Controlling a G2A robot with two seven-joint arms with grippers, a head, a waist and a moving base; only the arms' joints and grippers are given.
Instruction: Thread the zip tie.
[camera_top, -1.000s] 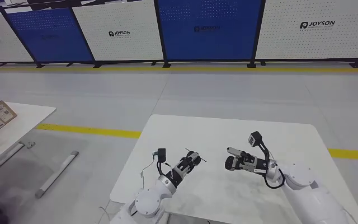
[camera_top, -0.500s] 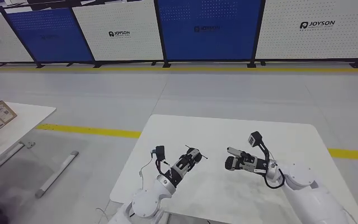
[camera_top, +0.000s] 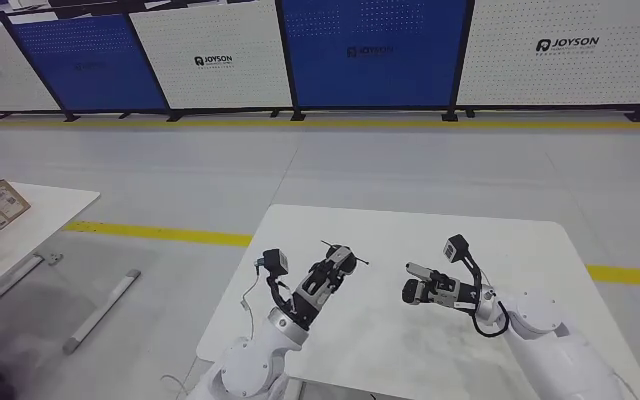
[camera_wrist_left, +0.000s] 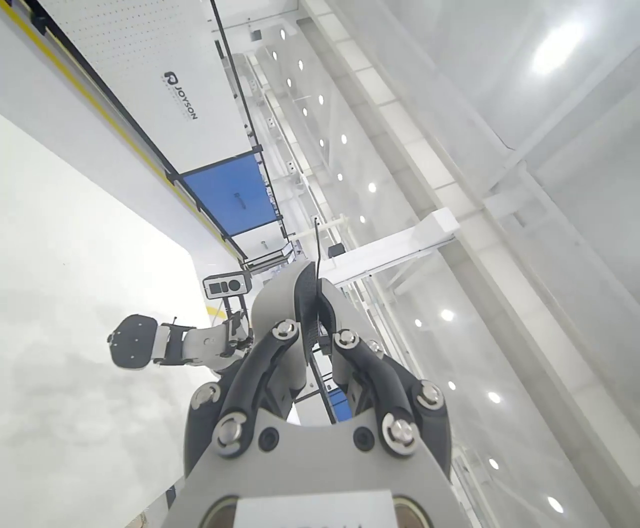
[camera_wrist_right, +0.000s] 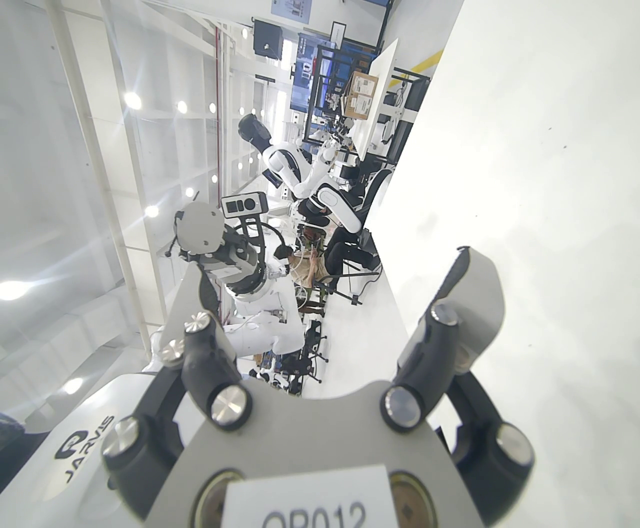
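Your left gripper (camera_top: 341, 257) is pinched shut on the thin black plastic zip tie (camera_wrist_left: 316, 242), whose ends stick out past the fingertips. It sits over the white rectangular table (camera_top: 420, 225), about 10 o'clock from the table's middle. Your right gripper (camera_top: 411, 281) is at 3 o'clock from the left one, well apart, fingers spread and holding nothing.

Zip tie (camera_wrist_left: 316, 240) above the table's (camera_top: 450, 230) left half
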